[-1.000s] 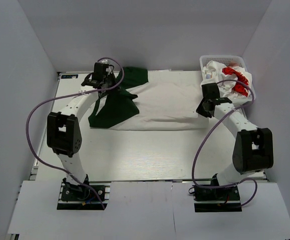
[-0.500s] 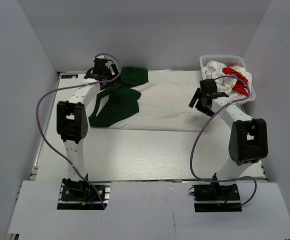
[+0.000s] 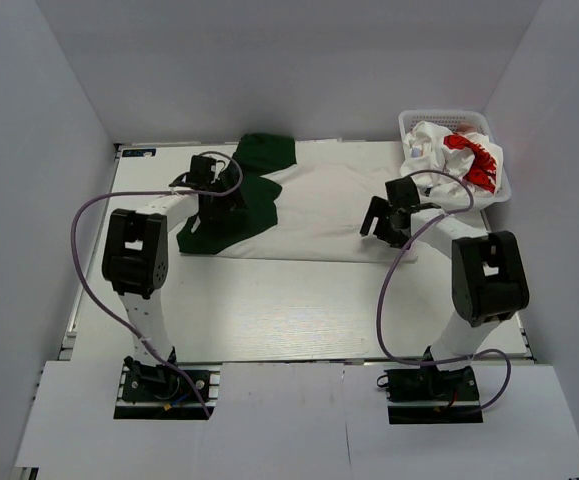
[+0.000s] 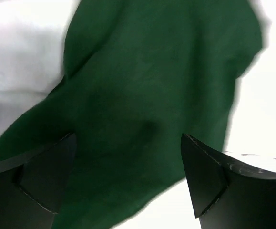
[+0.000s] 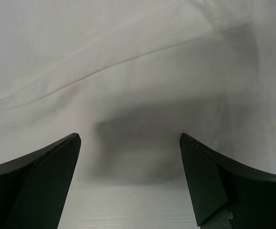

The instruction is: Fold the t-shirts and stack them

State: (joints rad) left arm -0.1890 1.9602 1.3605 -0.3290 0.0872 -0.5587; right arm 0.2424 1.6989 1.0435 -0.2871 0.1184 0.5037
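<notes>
The left pincer (image 3: 213,208) and the right pincer (image 3: 380,218) both hang wide open, holding nothing, over the two ends of the big white shirt (image 3: 319,205).

The big white shirt lies flat on the tabletop (image 3: 269,300), with its long way running left to right. The left pincer is right above its dark green sleeve (image 4: 142,95) at the left end. The right pincer is above plain white cloth at the right end, near the front edge. So each arm is nearest its own end. The other shirt (image 3: 459,158), white with red print, sits bunched in the basket (image 3: 439,113) just past the big white shirt's far right corner, closer to the right arm.
</notes>
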